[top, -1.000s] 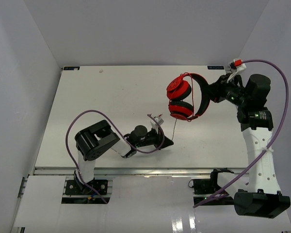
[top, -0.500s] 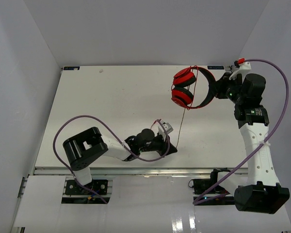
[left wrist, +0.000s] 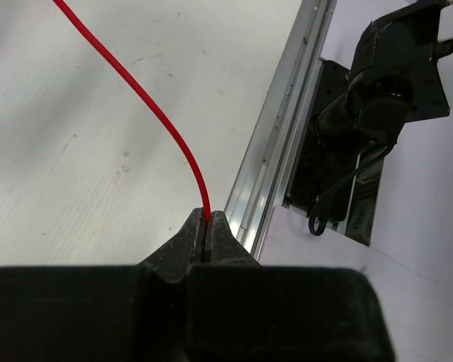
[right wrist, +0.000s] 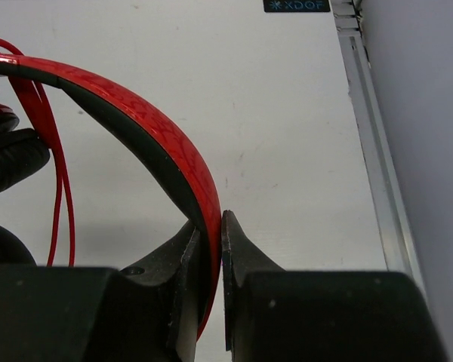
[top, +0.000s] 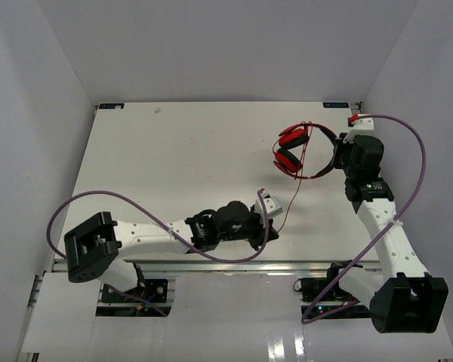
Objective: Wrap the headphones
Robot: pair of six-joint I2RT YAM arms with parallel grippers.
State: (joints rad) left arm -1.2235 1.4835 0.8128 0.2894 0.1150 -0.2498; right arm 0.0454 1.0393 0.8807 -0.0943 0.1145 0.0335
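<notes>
A white desk point(top: 174, 166) fills the middle of the top view, closed in by pale walls on three sides, with an aluminium rail point(left wrist: 279, 136) along its bottom edge.

The headphones point(top: 288, 159) hang above the desk's upper right. They are held by the band, earcups to the left. The right gripper point(top: 338, 154) is clamped on that band, and the right wrist view shows its jaws pressed against both faces of the red strip point(right wrist: 147, 139). A second ago the earcups faced the camera broadly. Now they are turned nearly edge-on and sit closer to the right wall. Strands of the thin red cable point(top: 291, 197) now cross the band beside the cups, which looks like a turn of the wrap has gone on.

From there the cable runs down in a loose curve to the lower centre of the frame. The left gripper point(top: 270, 226) pinches it there, jaws closed tight on the wire point(left wrist: 155, 113) just above the rail. That arm has stretched out rightward along the bottom edge over the last second. Its shoulder has swung to the lower left.

A good length of cable hangs free between the two grippers, so I judge the wrapping to be only partly done.
</notes>
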